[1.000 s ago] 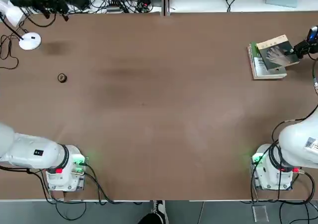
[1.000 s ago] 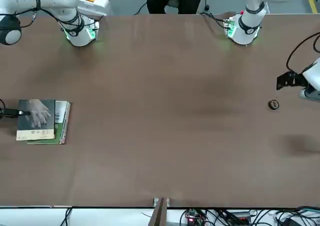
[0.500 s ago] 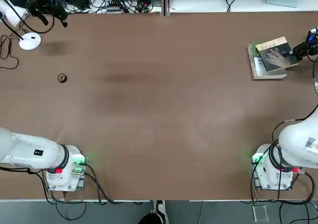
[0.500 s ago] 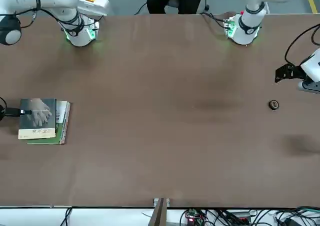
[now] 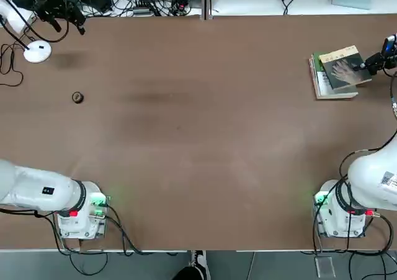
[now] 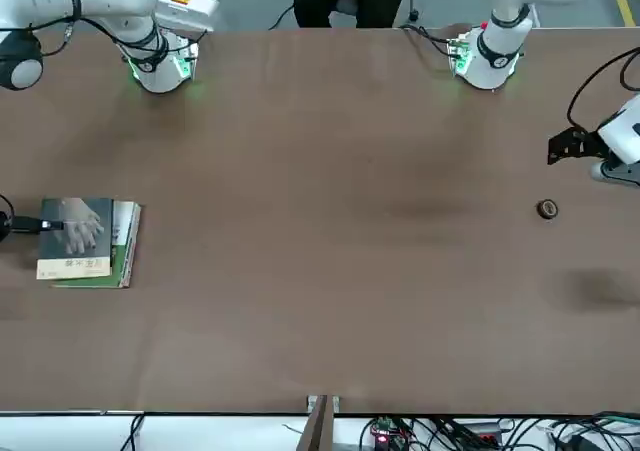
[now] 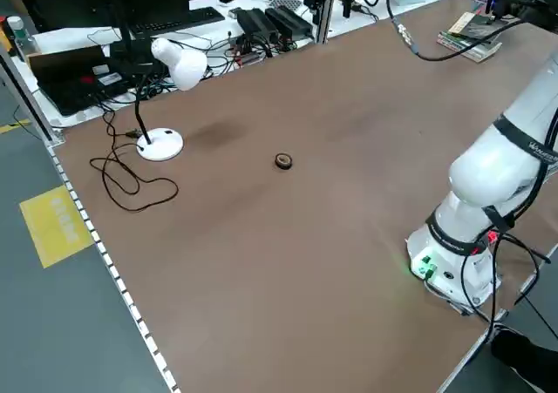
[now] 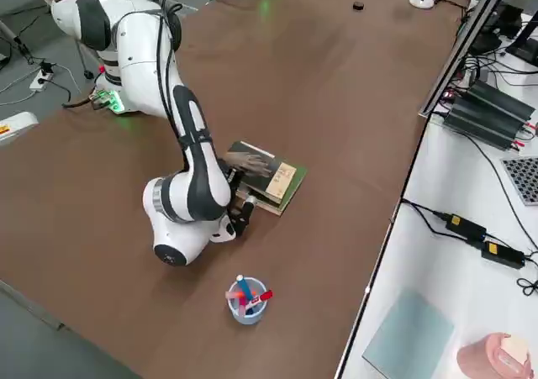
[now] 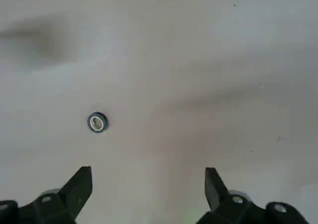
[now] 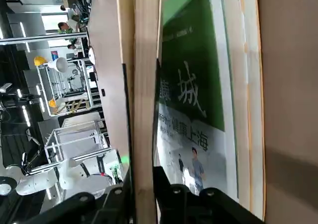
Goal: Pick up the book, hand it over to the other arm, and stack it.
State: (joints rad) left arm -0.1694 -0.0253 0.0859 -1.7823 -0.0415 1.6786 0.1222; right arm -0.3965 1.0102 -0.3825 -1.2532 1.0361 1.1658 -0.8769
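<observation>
Lamp base (image 5: 37, 51) sits far left of the green-and-white book (image 5: 324, 81), with a small ring (image 5: 77, 97) near it. The left gripper (image 9: 148, 194) hangs above the ring, fingers spread wide and empty. Between ring and green-and-white book the brown table (image 5: 198, 143) is bare — broad open room. The book (image 5: 346, 66) — thin, dark grey cover, pale hand image, tan strip along one edge — is held just above the green-and-white book, overhanging its right edge near the table's right rim. The right gripper (image 5: 376, 60) pinches the book's overhanging edge, fingers closed on it.
</observation>
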